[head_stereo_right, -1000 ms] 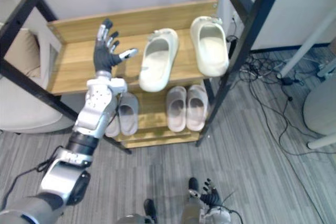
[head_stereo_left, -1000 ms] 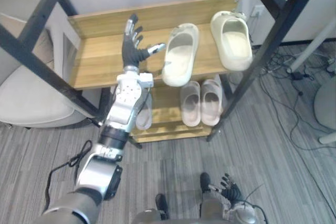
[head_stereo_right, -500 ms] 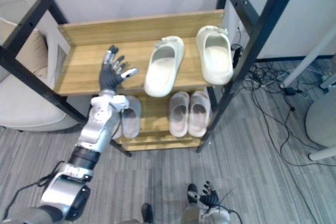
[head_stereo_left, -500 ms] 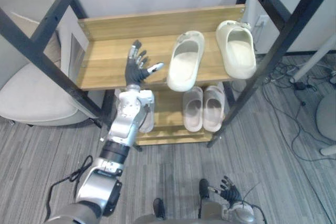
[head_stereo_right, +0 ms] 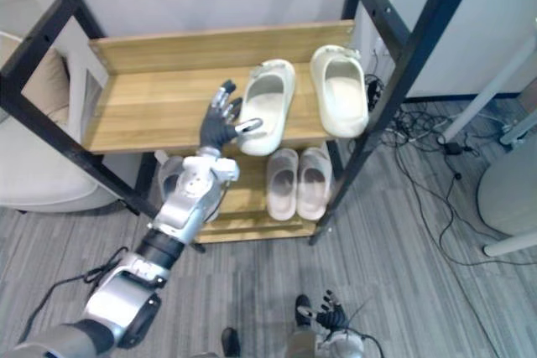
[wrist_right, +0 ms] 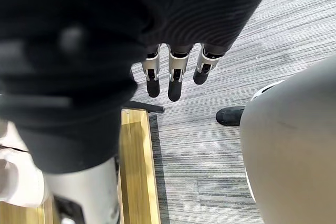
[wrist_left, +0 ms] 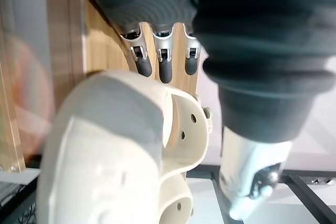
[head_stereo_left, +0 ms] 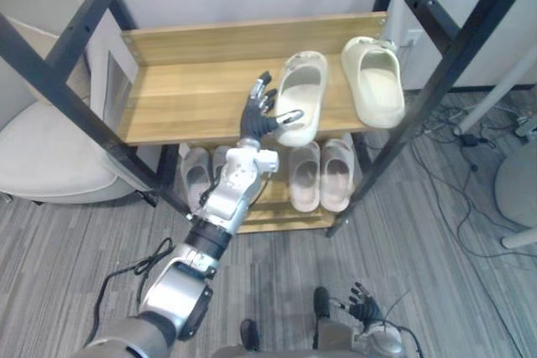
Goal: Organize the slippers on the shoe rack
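I see my left robot hand (head_stereo_left: 257, 116) spread wide over the shelf (head_stereo_left: 180, 98), thumb at a slipper's (head_stereo_left: 300, 94) heel, right robot hand (head_stereo_left: 363, 305) hanging relaxed.

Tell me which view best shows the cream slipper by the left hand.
Left eye view: the whole cream slipper lies on the top shelf, with the left hand at its near end. Right eye view shows the same. Left wrist view shows part of it from very close.

Left hand (head_stereo_left: 258, 115) sits beside a slipper (head_stereo_left: 302, 94) on the shelf (head_stereo_left: 180, 98).
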